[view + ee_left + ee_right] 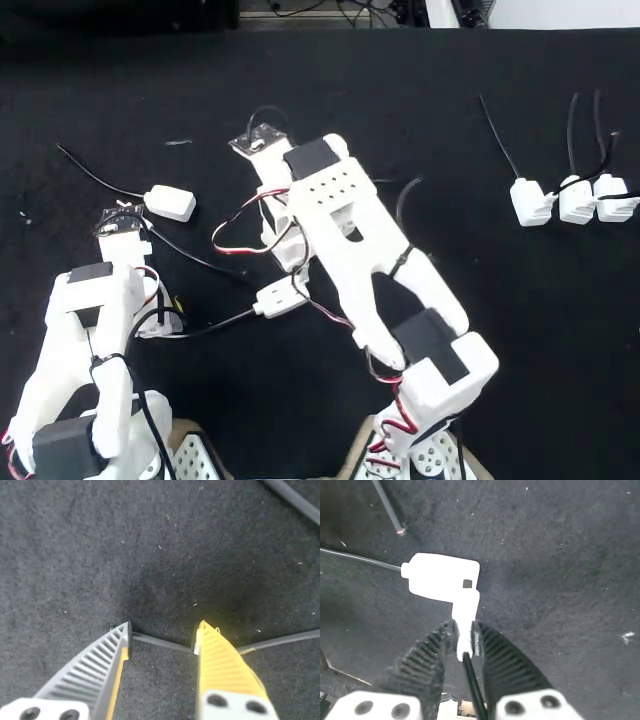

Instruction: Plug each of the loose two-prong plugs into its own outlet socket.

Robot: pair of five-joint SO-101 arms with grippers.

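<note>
Evidently the right claw (463,627) grips a white two-prong plug (465,605) narrowly. The plug's long axis runs in line with the claw, its nose touching the outlet socket (442,577) directly ahead on the black surface (560,555). Nearby, the left claw (164,625) stands wide over a thin cable (160,644).

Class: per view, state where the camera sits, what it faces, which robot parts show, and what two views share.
High view: above table, facing down; left arm, right arm.
Left wrist view: on left arm, facing down; open left tool over cable.
Right wrist view: on right arm; right tool shut on plug.
Shared by high and right wrist: outlet socket.
</note>
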